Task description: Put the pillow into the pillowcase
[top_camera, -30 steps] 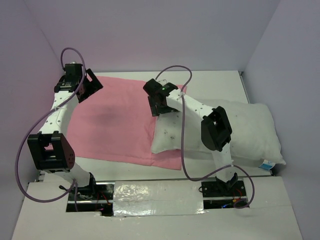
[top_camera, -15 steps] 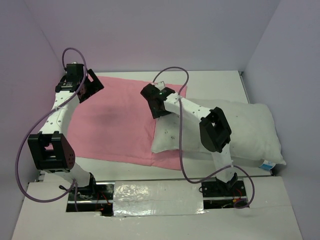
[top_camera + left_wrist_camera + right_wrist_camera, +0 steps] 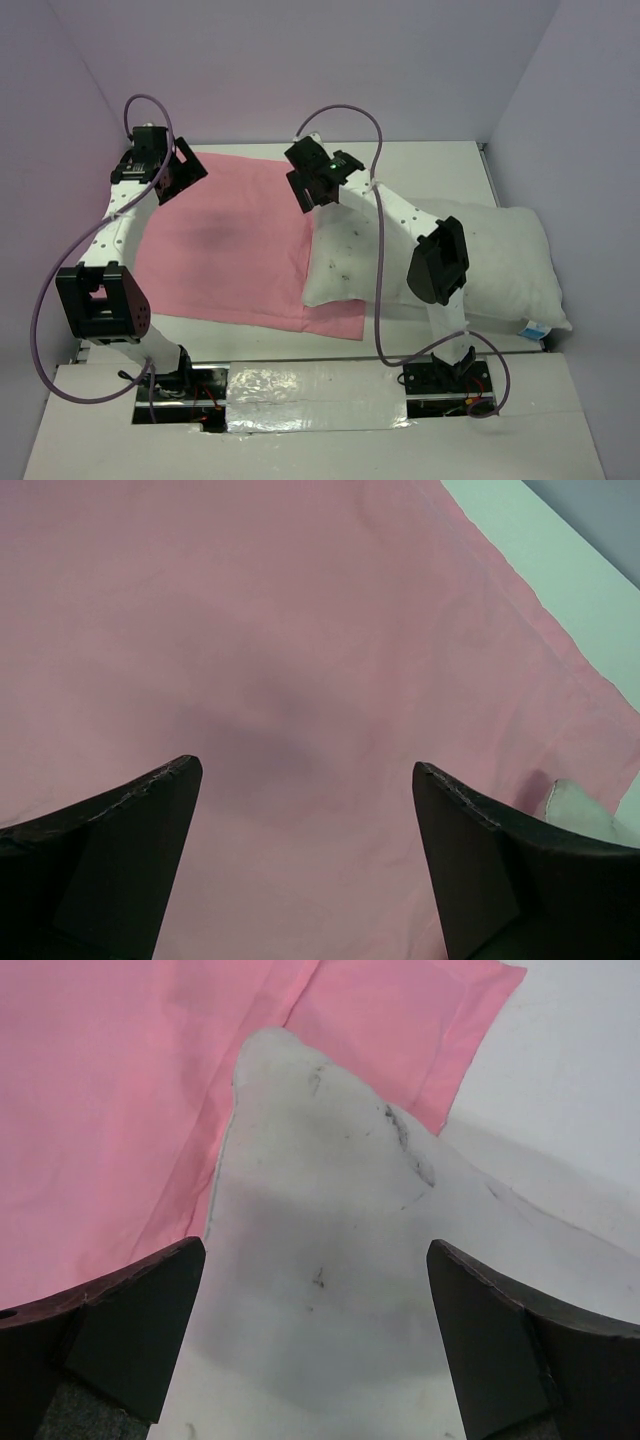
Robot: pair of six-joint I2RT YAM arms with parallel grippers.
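Since a second ago my right pincer (image 3: pixel 312 188) has swung to the pillow's (image 3: pixel 490 260) far left corner, jaws wide and empty, likely to grab it. That corner overlaps the pink pillowcase (image 3: pixel 220 250) spread left of the pillow; my left pincer (image 3: pixel 186 166) hovers open over it.

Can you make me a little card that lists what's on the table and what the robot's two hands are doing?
pillow: white, on the right, its left end lying on the pink cloth
pillowcase: pink, spread flat, pillow not inside it
left gripper: open, over the pillowcase, holding nothing
right gripper: open, over the pillow's corner, holding nothing
table: white
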